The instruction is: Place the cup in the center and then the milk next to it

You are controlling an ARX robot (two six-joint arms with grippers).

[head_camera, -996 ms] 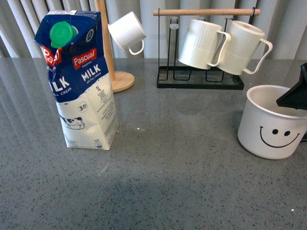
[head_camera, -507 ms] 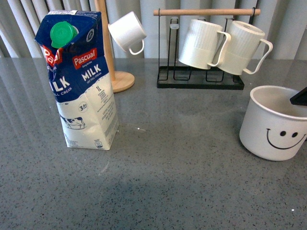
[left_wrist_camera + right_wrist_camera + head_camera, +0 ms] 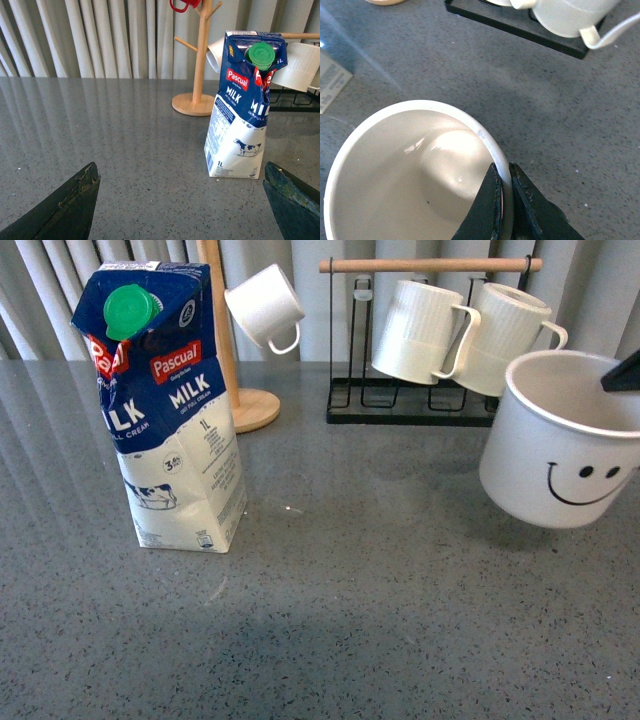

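While our right gripper [image 3: 503, 172] pinches the cup [image 3: 556, 445] by its rim, the cup hangs off the table [image 3: 380, 590] just before the rack [image 3: 415, 412], tilted, mouth up, face toward us. Our left gripper [image 3: 180, 169] hovers spread, facing the upright milk [image 3: 170, 410] left of the rack.

Legible markings: one carton and one cup.
The milk [image 3: 175, 410] carries "Pascual" in white on a red logo [image 3: 177, 361]. Below it on the blue band stand "MILK" in large white letters, "FULL CREAM" in small print and "1L". The adjoining face repeats parts of "Pascual", "MILK" and "FULL CREAM". The left wrist view shows "Pascual" and "MILK" again, with "1L" near the base. The roundel and fine print on the white part are too small to read. The cup [image 3: 560, 440] bears one sign: a black smiley face.
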